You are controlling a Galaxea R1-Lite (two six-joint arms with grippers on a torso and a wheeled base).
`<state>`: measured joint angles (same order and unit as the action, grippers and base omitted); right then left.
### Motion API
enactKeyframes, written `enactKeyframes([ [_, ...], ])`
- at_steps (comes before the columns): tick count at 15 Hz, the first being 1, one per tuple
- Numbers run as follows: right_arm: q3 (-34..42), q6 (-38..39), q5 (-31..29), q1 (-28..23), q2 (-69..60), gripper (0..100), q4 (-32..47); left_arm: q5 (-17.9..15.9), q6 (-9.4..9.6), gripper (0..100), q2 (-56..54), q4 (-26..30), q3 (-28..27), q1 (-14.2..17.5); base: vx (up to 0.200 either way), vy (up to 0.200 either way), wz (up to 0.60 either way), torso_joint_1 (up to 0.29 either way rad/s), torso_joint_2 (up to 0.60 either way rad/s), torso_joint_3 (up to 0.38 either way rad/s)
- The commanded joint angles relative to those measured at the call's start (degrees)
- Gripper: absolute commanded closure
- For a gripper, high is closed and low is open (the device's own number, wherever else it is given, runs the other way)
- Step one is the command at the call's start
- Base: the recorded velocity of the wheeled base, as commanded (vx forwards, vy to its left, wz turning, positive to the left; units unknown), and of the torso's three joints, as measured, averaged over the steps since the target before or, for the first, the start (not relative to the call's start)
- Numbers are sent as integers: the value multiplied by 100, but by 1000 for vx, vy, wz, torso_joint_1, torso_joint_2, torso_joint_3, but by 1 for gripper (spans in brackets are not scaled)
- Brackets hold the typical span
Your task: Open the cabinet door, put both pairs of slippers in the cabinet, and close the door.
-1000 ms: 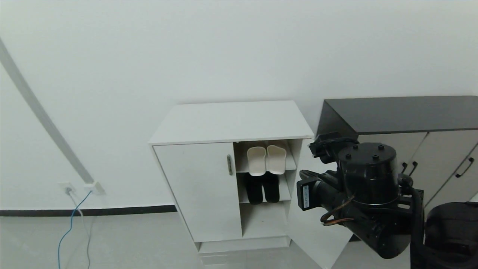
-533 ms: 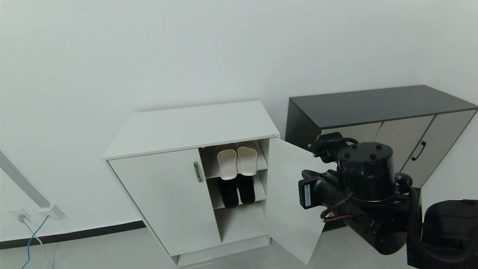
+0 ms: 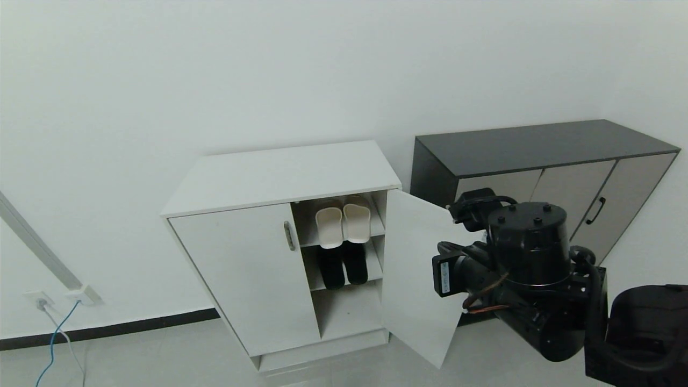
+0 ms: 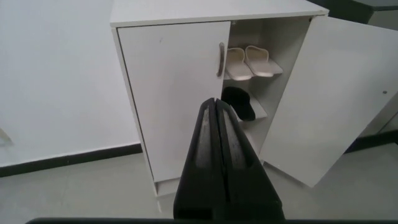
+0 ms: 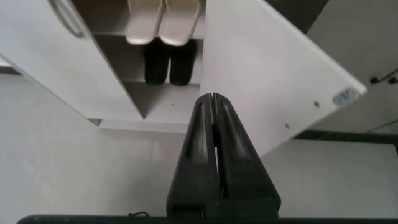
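left gripper [image 4: 215,106]: fingers pressed flat together, nothing held. it is held out before the shut left door [image 3: 252,274] of the cabinet [image 3: 285,174]. right gripper [image 5: 213,99]: likewise closed and empty, near the open right door [image 3: 419,269]. in the head view the right arm sits at 3 o'clock of that door.

task items: right door stands swung well out, hinged on the cabinet's 3 o'clock side. white slippers [image 3: 343,226] lie side by side on the upper shelf. black slippers [image 3: 343,266] lie side by side on the shelf directly below, at 6 o'clock of the white pair. the lowest compartment is bare. left door carries a metal handle [image 3: 289,235] at its inner edge.

assessment: both pairs are stowed and the door is open, so the closing step appears to be in hand. the next move would call for the right arm to bear on the door's free edge and sweep it toward 9 o'clock until it meets the left door. closed fingers should serve for a push. the heels sit near the shelf fronts; clearance cannot be confirmed.

surroundings: pale tiled floor [image 3: 161,349], plain white wall [image 3: 269,64]. a dark sideboard [image 3: 537,145] stands just beside the cabinet at 3 o'clock. at 8 o'clock of the cabinet, a wall socket [image 3: 37,296] with a blue cable [image 3: 56,344] hanging down, a black skirting strip [image 3: 107,328], and a slanted trunking [image 3: 37,242].
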<state>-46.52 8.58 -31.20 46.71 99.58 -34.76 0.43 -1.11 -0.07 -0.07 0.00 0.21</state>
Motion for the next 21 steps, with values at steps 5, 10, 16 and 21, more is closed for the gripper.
enactKeyframes([
  [5, -780, -32, 158, -1059, 580, 100, 57, 1, 5, 100, 7, -1, 0, 6, 0, 0, 0, 0, 0, 0],
  [10, -2274, -120, 1063, -2175, 1546, 100, 549, 1, 5, 100, 7, -1, 0, -3, 0, 0, 0, 0, 0, 0],
  [16, -3522, -120, 1265, -2694, 2759, 100, 672, 1, -3, 100, 7, -1, 0, 6, 0, 0, 0, 0, 0, 0],
  [21, -4111, -85, 1327, -2738, 3032, 100, 1243, 1, -3, 100, 7, -1, 0, 6, 0, 0, 0, 0, 0, 0],
])
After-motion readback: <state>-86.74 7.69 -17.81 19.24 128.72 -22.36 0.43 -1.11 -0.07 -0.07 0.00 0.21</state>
